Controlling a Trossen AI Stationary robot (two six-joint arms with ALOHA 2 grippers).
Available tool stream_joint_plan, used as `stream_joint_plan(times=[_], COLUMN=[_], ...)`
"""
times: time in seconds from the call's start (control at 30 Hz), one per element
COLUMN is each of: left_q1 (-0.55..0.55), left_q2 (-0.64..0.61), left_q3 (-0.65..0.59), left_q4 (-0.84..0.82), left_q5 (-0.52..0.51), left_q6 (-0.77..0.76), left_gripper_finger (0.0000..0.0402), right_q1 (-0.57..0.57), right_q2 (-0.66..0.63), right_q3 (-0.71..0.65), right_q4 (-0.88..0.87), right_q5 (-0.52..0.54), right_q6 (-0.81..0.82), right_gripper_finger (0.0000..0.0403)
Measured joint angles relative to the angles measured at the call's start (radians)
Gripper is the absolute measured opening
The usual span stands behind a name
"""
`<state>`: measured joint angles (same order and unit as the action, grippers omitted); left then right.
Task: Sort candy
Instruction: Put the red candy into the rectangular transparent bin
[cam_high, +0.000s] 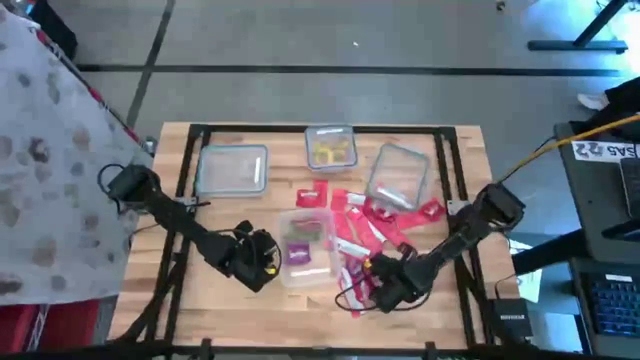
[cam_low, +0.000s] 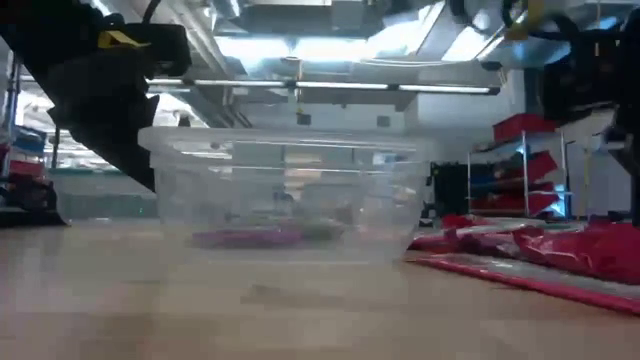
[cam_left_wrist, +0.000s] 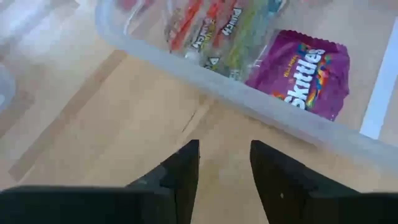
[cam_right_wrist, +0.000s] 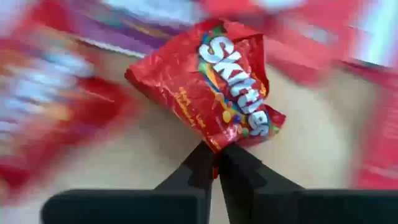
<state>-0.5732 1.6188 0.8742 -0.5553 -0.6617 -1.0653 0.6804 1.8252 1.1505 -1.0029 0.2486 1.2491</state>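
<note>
Red candy packets (cam_high: 372, 225) lie scattered right of centre on the table. A clear tub (cam_high: 305, 247) at centre holds a purple Skittles packet (cam_left_wrist: 308, 78) and other sweets (cam_left_wrist: 208, 28). A far tub (cam_high: 331, 147) holds yellow pieces. My left gripper (cam_left_wrist: 225, 165) is open and empty, just left of the centre tub, over bare wood. My right gripper (cam_right_wrist: 217, 165) is shut on a red Skittles packet (cam_right_wrist: 217, 84), near the table's right front (cam_high: 385, 285). My right gripper pinches the red Skittles packet by a corner of its edge (cam_right_wrist: 219, 142), between the two fingertips. The rest of the packet stands out beyond the fingers. The background is blurred; whether the packet is clear of the table I cannot tell.
Two more clear tubs stand at the far side: one at far left (cam_high: 233, 168) and one tilted at far right (cam_high: 400, 175). Bare wood lies along the table's near left (cam_high: 170, 290). A patterned cloth (cam_high: 50, 150) hangs beyond the left edge.
</note>
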Motion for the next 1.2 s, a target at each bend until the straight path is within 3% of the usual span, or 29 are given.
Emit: stream_joint_plan(times=[0.1,0.23,0.4,0.57,0.83,1.2], left_q1=[0.0,0.0,0.0,0.0,0.0,0.0], left_q2=[0.0,0.0,0.0,0.0,0.0,0.0], left_q3=[0.0,0.0,0.0,0.0,0.0,0.0], left_q4=[0.001,0.001,0.02,0.038,0.043,0.044], left_q5=[0.0,-0.004,-0.008,-0.008,-0.008,-0.009], left_q6=[0.0,0.0,0.008,0.022,0.022,0.022], left_gripper_finger=[0.0129,0.0129,0.0129,0.0129,0.0129,0.0129], right_q1=[0.0,-0.024,-0.117,-0.243,-0.378,-0.399], right_q2=[-0.001,-0.002,-0.003,0.025,0.131,0.183], right_q3=[0.098,0.231,0.293,0.295,0.294,0.294], right_q4=[-0.135,-0.108,0.153,0.383,0.407,0.393], right_q5=[0.051,0.182,0.248,0.175,-0.014,-0.098], right_q6=[-0.029,-0.146,-0.429,-0.623,-0.652,-0.679], right_gripper_finger=[0.0002,0.0002,0.0001,0.0,0.0009,0.0121])
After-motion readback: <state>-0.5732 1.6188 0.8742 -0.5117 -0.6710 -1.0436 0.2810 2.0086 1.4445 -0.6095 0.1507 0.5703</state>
